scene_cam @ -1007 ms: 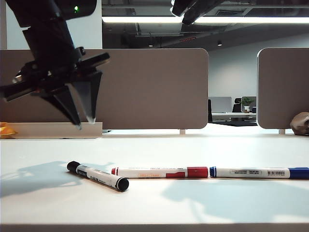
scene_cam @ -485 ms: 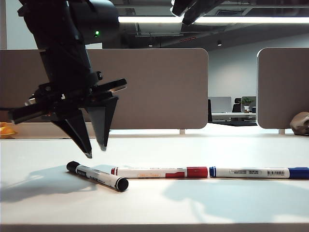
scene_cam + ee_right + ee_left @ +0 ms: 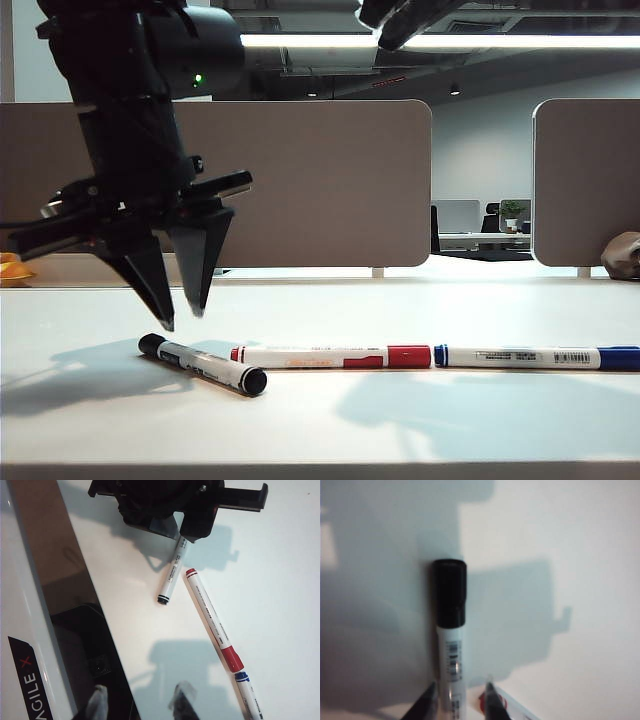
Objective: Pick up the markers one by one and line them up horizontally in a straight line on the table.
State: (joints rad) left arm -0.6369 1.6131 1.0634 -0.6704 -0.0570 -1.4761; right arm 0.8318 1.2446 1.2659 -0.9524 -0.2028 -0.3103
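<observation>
The red marker (image 3: 325,356) and blue marker (image 3: 535,357) lay end to end in 1 straight row on the table (image 3: 420,425), so only the black marker (image 3: 203,364), skewed with one end near the red one's tip, seemed left to line up. The left gripper (image 3: 182,318) hung just above its far end, jaws slightly open and empty, astride the barrel, probably to pinch across it. The right gripper (image 3: 140,702) waited high, apart and holding nothing, jaws parted.
</observation>
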